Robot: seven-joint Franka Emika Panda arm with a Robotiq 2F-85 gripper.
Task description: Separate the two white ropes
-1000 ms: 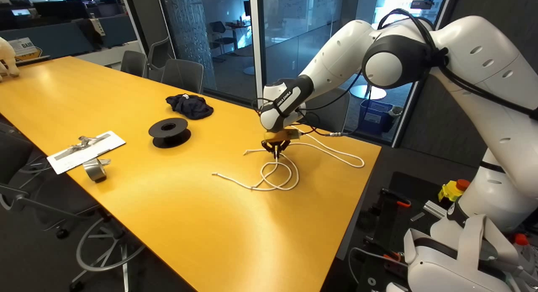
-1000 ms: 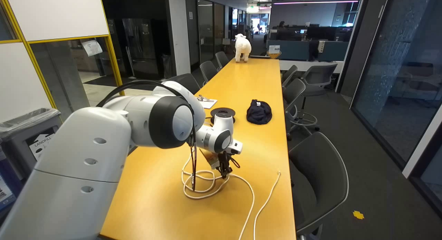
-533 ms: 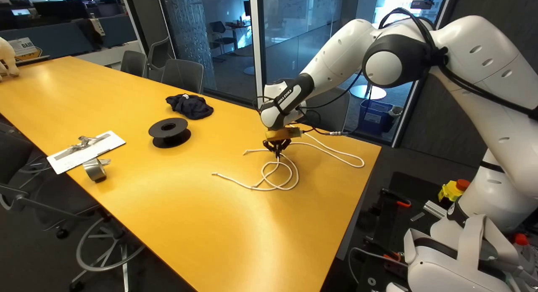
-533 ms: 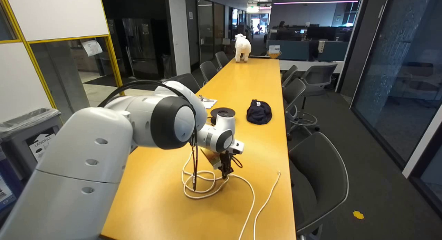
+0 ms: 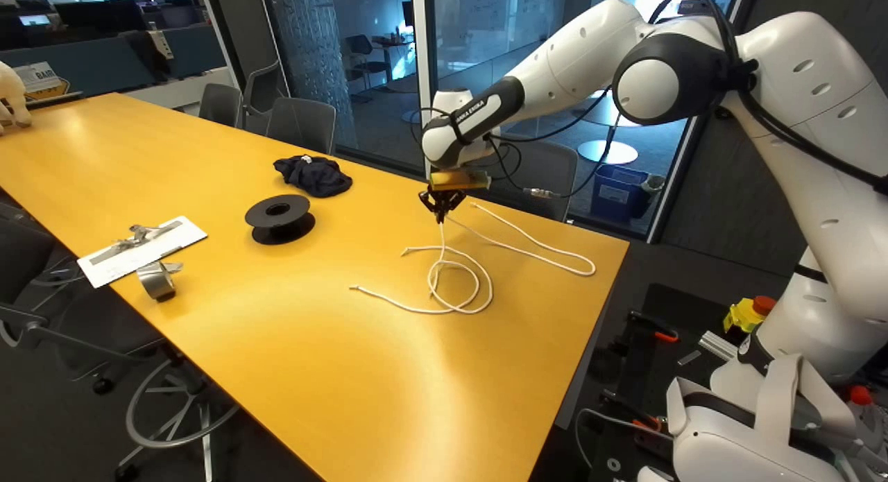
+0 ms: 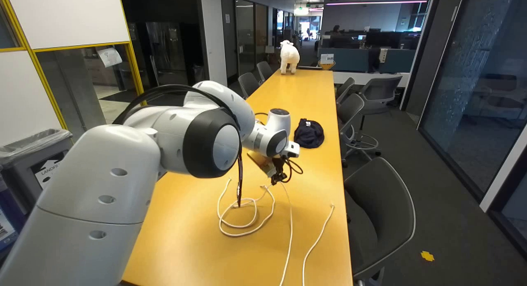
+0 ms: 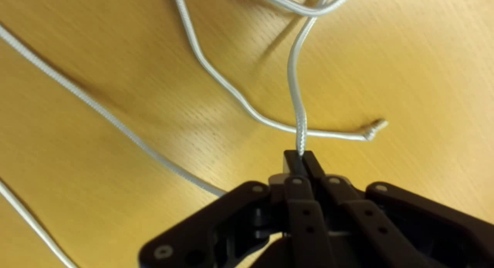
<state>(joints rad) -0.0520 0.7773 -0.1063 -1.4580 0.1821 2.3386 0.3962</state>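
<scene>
Raised since half a second earlier, the hand (image 7: 300,156), fully closed, pinches one white rope (image 7: 294,83) above the robot-side end of the table (image 5: 312,343) and could drag the other rope (image 7: 216,74) lying there should their crossing strands snag.

A smooth tabletop (image 5: 312,371) with fine wood grain gives off a glossy sheen. The white ropes (image 7: 293,75) look like softly shining, braided cord. The fingers (image 7: 313,164) are matt black with bright metal pins (image 7: 334,180). A plastic-looking spool (image 5: 281,221) has a dull finish; a rumpled heap (image 5: 316,177) is soft, matt cloth; a tape roll (image 5: 155,281) has a metallic gleam; the arm's shell (image 5: 572,66) looks like smooth, glossy plastic.
</scene>
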